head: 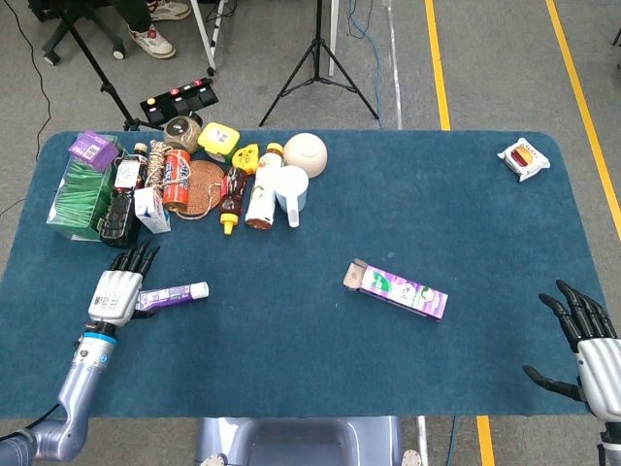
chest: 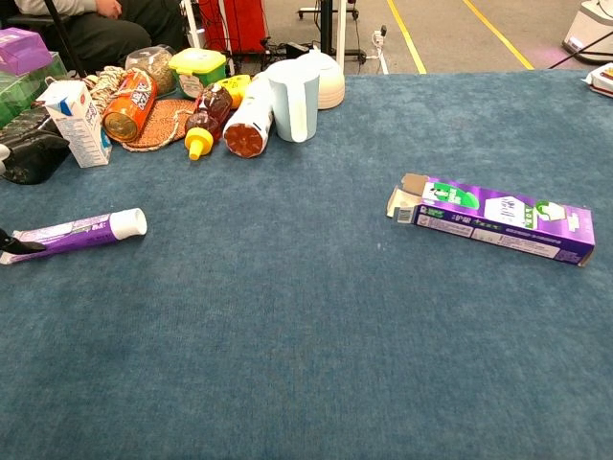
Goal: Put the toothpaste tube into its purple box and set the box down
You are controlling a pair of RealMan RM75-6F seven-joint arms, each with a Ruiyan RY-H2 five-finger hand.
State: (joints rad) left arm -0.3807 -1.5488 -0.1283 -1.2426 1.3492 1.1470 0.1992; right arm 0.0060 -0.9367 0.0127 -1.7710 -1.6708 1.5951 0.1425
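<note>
Robot lab or test hall, grey concrete floor [head: 505, 68] with yellow lane lines [head: 439, 68], black tripod [head: 318, 58] and cables behind, blue felt-covered table [head: 427, 204], jumble of household bottles [head: 260, 186] as props, a seated person's shoes [head: 155, 41]

Head view is looking steeply down from above the near edge, taking in the whole table [head: 291, 330] plus floor beyond. Chest view is sitting low and close, looking down at a slant across the table [chest: 287, 364] toward the far edge. Both are sharing the box [head: 396, 289] [chest: 493, 218], the tube [head: 173, 293] [chest: 77, 230] and the far clutter [head: 194, 180] [chest: 192, 96].
</note>
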